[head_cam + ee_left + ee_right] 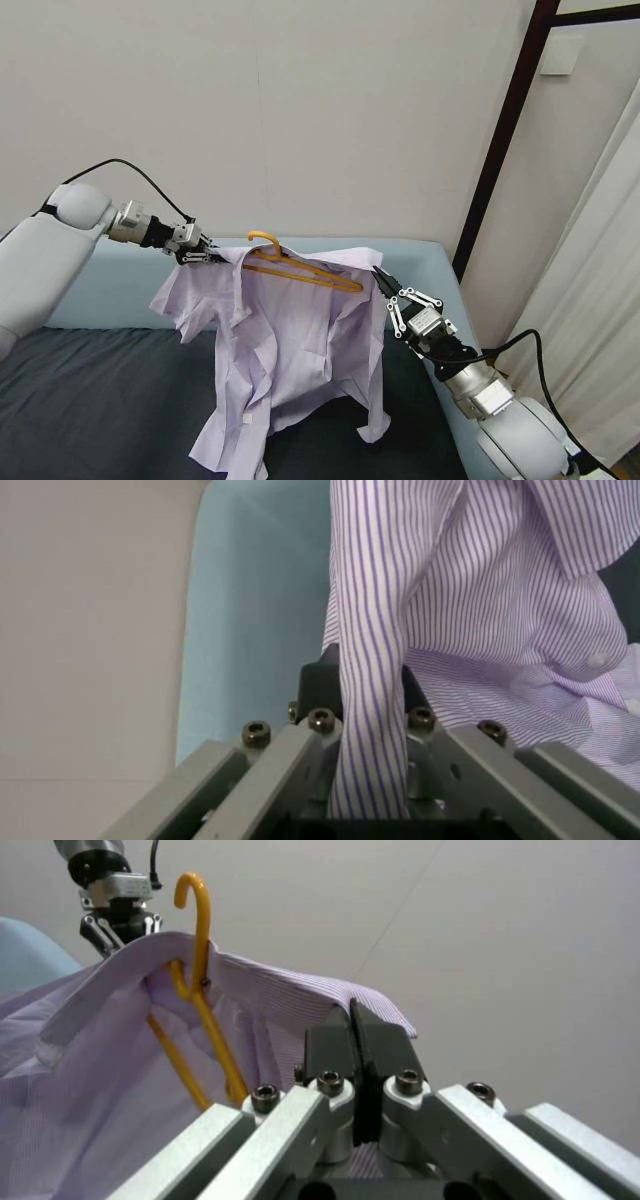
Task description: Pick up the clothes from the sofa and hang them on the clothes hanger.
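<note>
A lilac striped shirt (290,340) hangs in the air above the sofa, stretched between my two grippers. An orange hanger (300,270) sits inside its collar, hook up. My left gripper (204,255) is shut on the shirt's left shoulder; a fold of striped shirt (480,592) runs between its closed fingers (322,686). My right gripper (381,281) is shut on the right shoulder edge by the hanger's end. In the right wrist view its gripper (350,1031) pinches the shirt's shoulder edge, with the hanger (195,930) beyond and the left gripper (115,922) farther off.
The sofa has a light blue back (100,290) and a dark grey seat (90,400) under the shirt's hanging tail. A dark upright pole (500,150) and a white curtain (590,330) stand at the right. A plain wall lies behind.
</note>
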Motion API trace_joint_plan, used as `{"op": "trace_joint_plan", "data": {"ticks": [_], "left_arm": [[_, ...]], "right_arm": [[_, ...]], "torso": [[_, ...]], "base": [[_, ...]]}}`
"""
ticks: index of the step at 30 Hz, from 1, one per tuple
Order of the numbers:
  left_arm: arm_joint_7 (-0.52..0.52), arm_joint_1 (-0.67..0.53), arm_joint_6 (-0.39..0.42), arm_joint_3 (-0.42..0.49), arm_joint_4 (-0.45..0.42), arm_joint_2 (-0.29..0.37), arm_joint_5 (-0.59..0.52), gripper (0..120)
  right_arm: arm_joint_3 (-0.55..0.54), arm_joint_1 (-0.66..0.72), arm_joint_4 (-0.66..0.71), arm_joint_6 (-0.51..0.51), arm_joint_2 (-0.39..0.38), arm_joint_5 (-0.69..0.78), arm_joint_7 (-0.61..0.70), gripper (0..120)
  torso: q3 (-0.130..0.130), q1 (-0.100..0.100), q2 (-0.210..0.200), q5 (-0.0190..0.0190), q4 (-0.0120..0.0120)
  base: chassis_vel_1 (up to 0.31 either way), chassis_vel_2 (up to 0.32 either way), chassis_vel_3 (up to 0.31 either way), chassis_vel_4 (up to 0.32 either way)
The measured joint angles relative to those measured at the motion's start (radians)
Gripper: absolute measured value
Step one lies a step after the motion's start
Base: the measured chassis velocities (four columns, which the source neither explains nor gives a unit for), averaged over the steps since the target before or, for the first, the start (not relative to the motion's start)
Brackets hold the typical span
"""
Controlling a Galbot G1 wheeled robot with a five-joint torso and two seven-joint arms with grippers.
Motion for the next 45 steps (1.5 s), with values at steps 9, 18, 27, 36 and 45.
{"op": "trace_joint_plan", "data": {"ticks": [9,18,27,36,45], "left_arm": [[-0.017,0.012,-0.004,-0.004,-0.001,-0.016,0.005,1],[-0.043,0.090,0.013,-0.035,-0.029,-0.046,-0.012,1],[-0.037,0.215,0.126,-0.081,-0.100,-0.063,-0.171,1],[-0.078,0.314,0.144,-0.144,-0.108,-0.124,-0.209,1],[-0.068,0.282,0.152,-0.122,-0.103,-0.120,-0.233,1]], "right_arm": [[-0.043,-0.002,0.067,0.002,-0.010,0.247,-0.031,0],[-0.071,-0.011,0.107,0.018,-0.003,0.485,-0.082,0],[-0.060,-0.064,-0.013,0.005,0.050,0.176,0.029,0],[-0.079,-0.152,-0.035,0.022,0.093,0.047,-0.004,0],[-0.061,-0.172,-0.037,0.071,0.080,0.077,-0.139,0]], "torso": [[0.000,0.000,0.000,0.0001,0.0002],[0.000,0.000,0.000,-0.0001,0.0000],[0.000,0.000,0.000,0.0002,0.0002],[0.000,0.000,0.000,0.0000,0.0001],[0.000,0.000,0.000,0.0003,0.0000]], "base": [[0.000,0.000,0.000,0.000],[0.000,0.000,0.000,0.000],[0.000,0.000,0.000,0.000],[0.000,0.000,0.000,0.000],[0.000,0.000,0.000,0.000]]}}
